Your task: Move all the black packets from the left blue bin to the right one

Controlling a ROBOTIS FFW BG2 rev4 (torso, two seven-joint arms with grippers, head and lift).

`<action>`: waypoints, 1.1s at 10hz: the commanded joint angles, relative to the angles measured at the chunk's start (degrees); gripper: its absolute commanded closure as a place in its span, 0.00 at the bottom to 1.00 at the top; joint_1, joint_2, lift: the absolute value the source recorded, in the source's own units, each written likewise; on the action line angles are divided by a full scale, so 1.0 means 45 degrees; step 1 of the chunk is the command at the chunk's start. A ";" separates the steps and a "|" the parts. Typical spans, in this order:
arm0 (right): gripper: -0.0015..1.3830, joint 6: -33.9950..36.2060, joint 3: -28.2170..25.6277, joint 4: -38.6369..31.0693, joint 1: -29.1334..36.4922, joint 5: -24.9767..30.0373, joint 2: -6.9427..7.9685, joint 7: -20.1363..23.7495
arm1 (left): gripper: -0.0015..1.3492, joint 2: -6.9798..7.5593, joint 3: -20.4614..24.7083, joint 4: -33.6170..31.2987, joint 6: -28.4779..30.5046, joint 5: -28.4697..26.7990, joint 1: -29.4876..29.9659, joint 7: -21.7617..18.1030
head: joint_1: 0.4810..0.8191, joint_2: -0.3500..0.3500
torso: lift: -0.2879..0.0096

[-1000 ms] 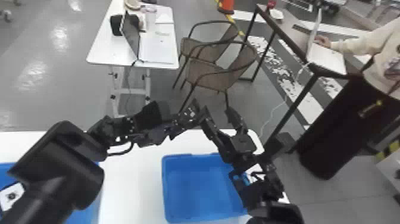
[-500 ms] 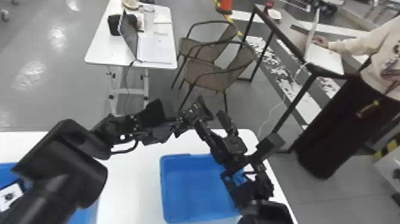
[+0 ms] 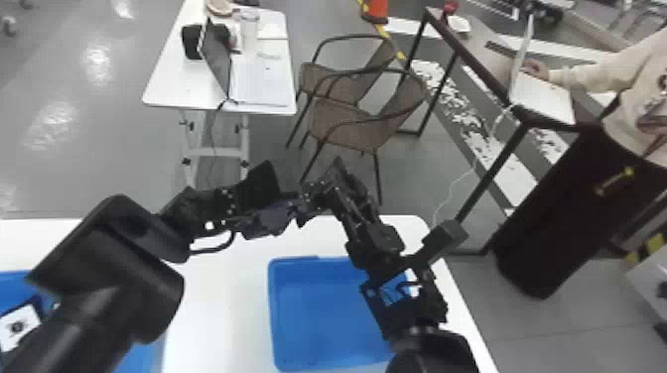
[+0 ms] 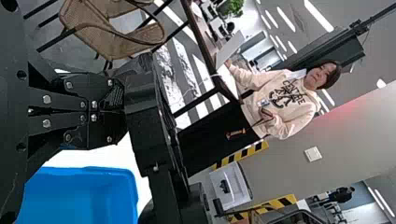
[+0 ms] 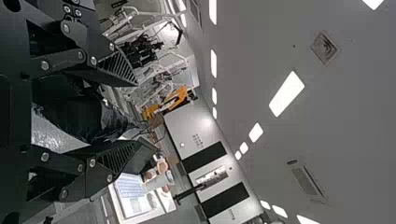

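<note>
Though near edge (image 3: 459, 307), right bin (image 3: 317, 312) open.

- The left arm is bent, on the left of the right blue bin (image 3: 293, 317); its gripper (image 3: 305, 202) is beyond the far rim, fingers together.
- The right arm passes over the bin's right side; its gripper (image 3: 347, 196) is also beyond the far rim, fingers apart.

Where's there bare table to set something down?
On the white table, between the left bin and right bin. The right bin's visible floor looks bare too. Crowded: the right bin's right side, under the right arm, and the left bin, under the left arm.
</note>
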 commanded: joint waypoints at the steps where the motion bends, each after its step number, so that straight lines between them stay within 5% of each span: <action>1: 0.70 0.0002 0.0002 0.0063 -0.0038 -0.0083 0.0011 0.0001 | 0.90 -0.0003 -0.0039 0.0002 0.0029 -0.0009 -0.0032 0.0000 | 0.63 0.10 | 0.97; 5: 0.84 0.0119 0.0412 0.0258 0.0157 -0.0688 0.0011 0.0060 | 0.88 -0.0022 0.0273 -0.0018 -0.0108 -0.0009 0.0164 0.0078 | 0.63 0.11 | 0.97; 9: 0.89 -0.0057 0.0197 0.0356 0.0587 -0.0767 0.0011 -0.0448 | 0.33 -0.0159 0.1914 -0.0682 0.0107 0.0187 0.1375 0.0175 | 0.63 0.14 | 0.97; 11: 0.89 -0.0057 -0.0252 0.0356 0.1173 -0.0767 0.0011 -0.0760 | 0.29 -0.0296 0.3535 -0.1912 0.0674 0.0226 0.2605 0.0175 | 0.63 0.17 | 0.97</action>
